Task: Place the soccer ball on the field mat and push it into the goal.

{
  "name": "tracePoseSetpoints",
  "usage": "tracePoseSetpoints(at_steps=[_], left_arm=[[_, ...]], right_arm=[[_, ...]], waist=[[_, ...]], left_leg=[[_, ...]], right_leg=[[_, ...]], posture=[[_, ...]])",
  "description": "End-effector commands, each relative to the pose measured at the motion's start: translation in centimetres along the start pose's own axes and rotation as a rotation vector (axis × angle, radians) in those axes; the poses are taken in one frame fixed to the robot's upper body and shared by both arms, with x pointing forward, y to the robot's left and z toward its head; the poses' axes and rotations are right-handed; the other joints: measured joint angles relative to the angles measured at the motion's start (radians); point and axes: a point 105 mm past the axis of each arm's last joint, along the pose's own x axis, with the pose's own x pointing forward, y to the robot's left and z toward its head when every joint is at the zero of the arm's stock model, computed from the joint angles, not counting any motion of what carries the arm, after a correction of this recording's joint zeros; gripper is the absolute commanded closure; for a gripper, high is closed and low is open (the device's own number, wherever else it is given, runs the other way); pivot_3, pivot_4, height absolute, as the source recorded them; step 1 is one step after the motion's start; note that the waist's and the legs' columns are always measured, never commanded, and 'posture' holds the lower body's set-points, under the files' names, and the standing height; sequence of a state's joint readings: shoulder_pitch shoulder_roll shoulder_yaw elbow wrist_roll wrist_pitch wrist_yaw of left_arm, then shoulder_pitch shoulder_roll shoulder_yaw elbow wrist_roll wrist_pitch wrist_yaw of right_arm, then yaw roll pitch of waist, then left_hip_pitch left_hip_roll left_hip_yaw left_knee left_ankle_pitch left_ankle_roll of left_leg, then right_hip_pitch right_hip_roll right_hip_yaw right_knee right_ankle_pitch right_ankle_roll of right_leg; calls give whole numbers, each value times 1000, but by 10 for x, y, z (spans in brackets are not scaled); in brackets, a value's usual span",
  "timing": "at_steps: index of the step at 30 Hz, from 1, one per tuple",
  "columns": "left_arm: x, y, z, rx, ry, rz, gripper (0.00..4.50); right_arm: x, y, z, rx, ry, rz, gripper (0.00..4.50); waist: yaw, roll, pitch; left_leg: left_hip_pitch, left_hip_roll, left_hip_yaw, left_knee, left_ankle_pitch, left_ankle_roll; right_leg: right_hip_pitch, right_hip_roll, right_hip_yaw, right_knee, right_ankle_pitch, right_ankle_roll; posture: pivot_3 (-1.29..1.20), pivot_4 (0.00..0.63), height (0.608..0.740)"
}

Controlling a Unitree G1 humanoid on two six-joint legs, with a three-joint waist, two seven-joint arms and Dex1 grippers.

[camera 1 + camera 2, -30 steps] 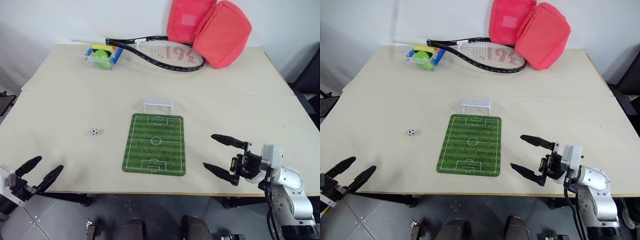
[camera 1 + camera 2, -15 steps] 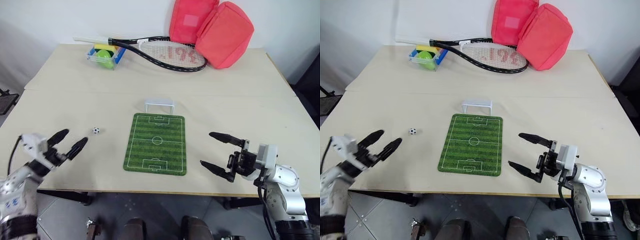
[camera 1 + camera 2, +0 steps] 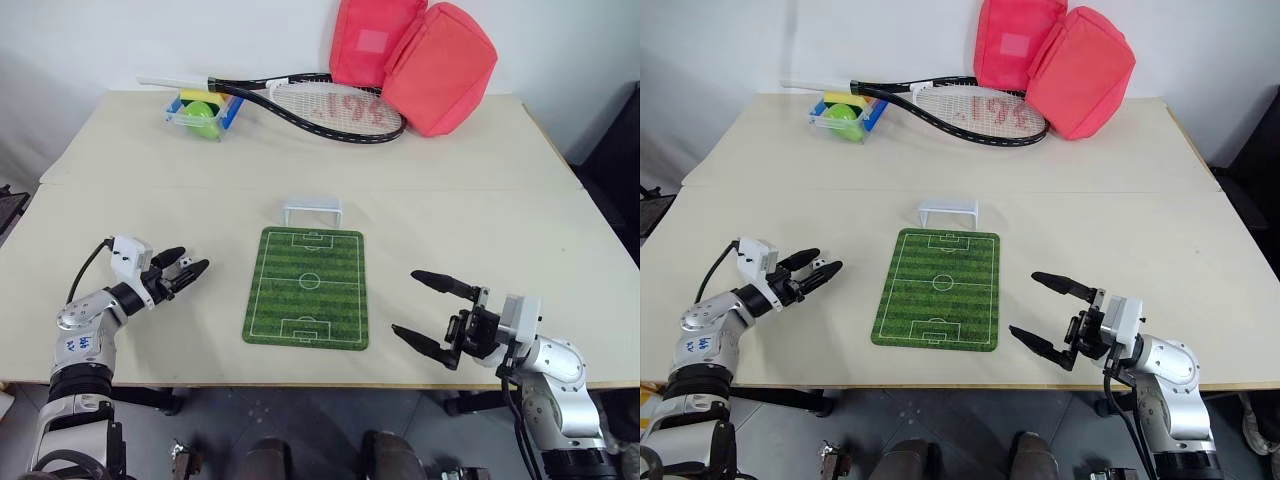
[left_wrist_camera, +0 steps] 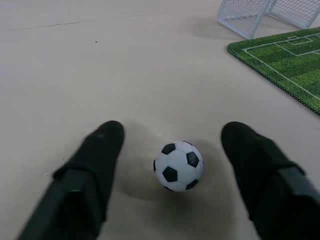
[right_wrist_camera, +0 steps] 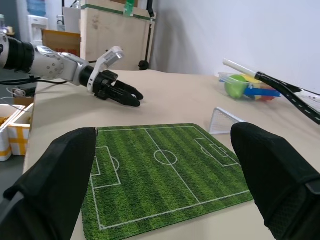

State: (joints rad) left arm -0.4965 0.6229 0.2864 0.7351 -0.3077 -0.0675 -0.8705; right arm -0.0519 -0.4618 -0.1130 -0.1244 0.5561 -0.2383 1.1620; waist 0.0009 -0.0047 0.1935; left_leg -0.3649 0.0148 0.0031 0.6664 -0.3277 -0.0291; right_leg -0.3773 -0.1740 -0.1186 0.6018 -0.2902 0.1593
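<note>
The left tool point(image 4: 172, 145) is seen low over the beige tabletop point(image 3: 480, 200), its two black fingers point(image 4: 97, 160) spread to either side of the small white soccer ball with black patches point(image 4: 178, 165). Bare surface is visible between the ball and each finger, so nothing is gripped; the ball rests on the tabletop between the fingertips. Ahead of this tool and to one side, the flat green striped field mat with white pitch lines point(image 3: 308, 286) is laid, near but apart from the ball. The low white miniature goal frame with netting point(image 3: 312, 211) is set just beyond the mat's far short edge. No object is found between ball and mat.

The right tool point(image 3: 432, 314) is held above the tabletop's near edge, beside the mat's opposite long side, fingers wide apart and empty.

Well beyond both tools, at the far side of the tabletop, a black-framed tennis racket point(image 3: 300, 103), a clear plastic box holding a lime-green ball point(image 3: 205, 112), and two red-pink soft bags point(image 3: 415, 60) are noted.
</note>
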Motion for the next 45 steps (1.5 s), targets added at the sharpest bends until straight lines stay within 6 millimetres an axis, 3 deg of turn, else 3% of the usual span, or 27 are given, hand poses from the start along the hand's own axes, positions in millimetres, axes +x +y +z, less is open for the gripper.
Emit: tracePoseSetpoints(at_steps=[1, 5, 7, 11, 14, 19, 25, 33, 43, 45], left_arm=[[-3, 2, -3, 10, 13, -3, 2476], [-3, 1, 3, 25, -17, -13, 3631], [-3, -3, 15, 45, -72, -51, 3640], [-4, -31, 51, 88, -190, -264, 3640], [-5, -61, 63, 152, -173, -468, 3640], [4, -140, 47, 291, -35, -875, 3640], [21, -174, 35, 309, -27, -973, 3640], [32, -192, 5, 335, 70, -1033, 3640], [35, -195, 0, 333, 82, -1051, 3640], [37, -195, 3, 337, 57, -1038, 2906]], right_arm=[[4, 1, 10, -41, -28, 0, 0], [4, -3, 13, -49, -28, -13, 0], [2, -7, 14, -58, -22, -18, 0], [-4, -14, 18, -85, 3, -31, 0], [-13, -19, 21, -97, 32, -32, 0], [-43, -12, 16, -26, 162, 51, 0], [-59, -5, 9, 18, 215, 71, 0], [-59, 5, 9, 23, 201, 43, 0], [-56, 11, 9, 30, 193, 24, 0], [-55, 11, 8, 35, 189, 23, 0]], waist=[[0, 0, 0], [0, 0, 0], [0, 0, 0], [2, 0, 0], [2, 0, 0], [16, 0, 0], [20, 0, 0], [24, 0, 0], [24, 0, 0], [24, 0, 0]], left_leg=[[1, 0, 0, 0, 0, 0], [2, 0, 2, 0, 0, 0], [2, 0, 2, 0, 0, 0], [1, 0, 2, 0, 0, 0], [1, 0, 2, 0, 0, 0], [1, 0, 3, 0, -1, 1], [2, 1, 5, 0, -1, 1], [2, 1, 6, 0, -1, 1], [2, 1, 6, 1, -1, 1], [2, 1, 6, 1, -1, 1]], right_leg=[[0, 0, 0, 0, 0, 0], [0, 0, 2, 1, 0, 0], [0, 0, 2, 1, 0, 0], [0, 0, 2, 1, 0, 0], [0, 0, 2, 1, 0, 0], [0, 0, 3, 0, 0, 0], [0, 1, 4, -1, 0, 0], [0, 1, 6, -1, 1, 0], [0, 1, 6, -1, 1, 0], [0, 1, 6, -1, 1, 0]], posture=[[0, 150, 740], [0, 150, 740], [0, 150, 740], [0, 150, 740], [0, 150, 740], [0, 150, 740], [0, 150, 740], [0, 150, 740], [0, 150, 740], [0, 150, 740]])
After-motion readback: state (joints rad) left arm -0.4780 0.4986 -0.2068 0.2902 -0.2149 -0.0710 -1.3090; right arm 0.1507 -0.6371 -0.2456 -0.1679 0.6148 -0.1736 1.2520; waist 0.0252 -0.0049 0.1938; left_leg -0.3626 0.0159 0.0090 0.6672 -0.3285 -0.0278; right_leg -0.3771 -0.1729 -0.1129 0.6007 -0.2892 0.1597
